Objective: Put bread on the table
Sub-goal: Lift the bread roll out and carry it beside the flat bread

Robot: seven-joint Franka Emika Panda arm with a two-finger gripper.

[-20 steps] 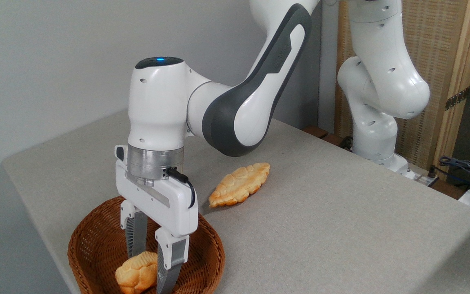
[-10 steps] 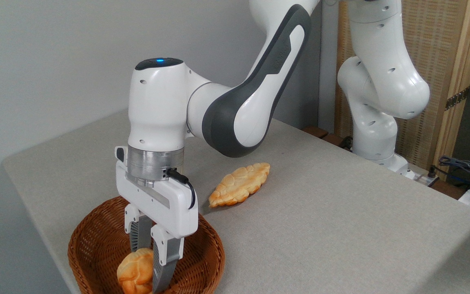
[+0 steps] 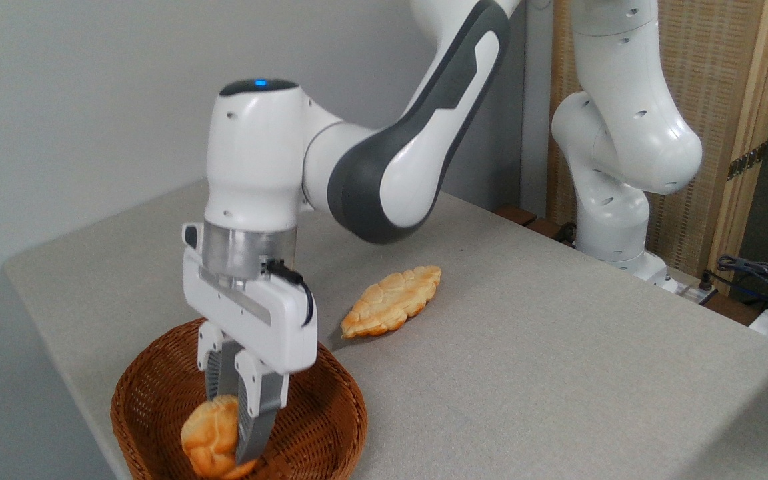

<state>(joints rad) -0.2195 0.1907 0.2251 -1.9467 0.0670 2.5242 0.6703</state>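
The gripper's front finger hid the bread's right side; the wicker basket's near rim ran off the picture's bottom edge.

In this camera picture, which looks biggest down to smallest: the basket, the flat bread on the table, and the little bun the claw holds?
1. basket
2. flat bread
3. bun, though it sits nearer the camera

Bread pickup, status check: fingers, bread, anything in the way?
Gripper fingers shut on the bread, over the wicker basket. Bread not yet on the table. Flat leaf-shaped loaf lies on the cloth beyond the basket.
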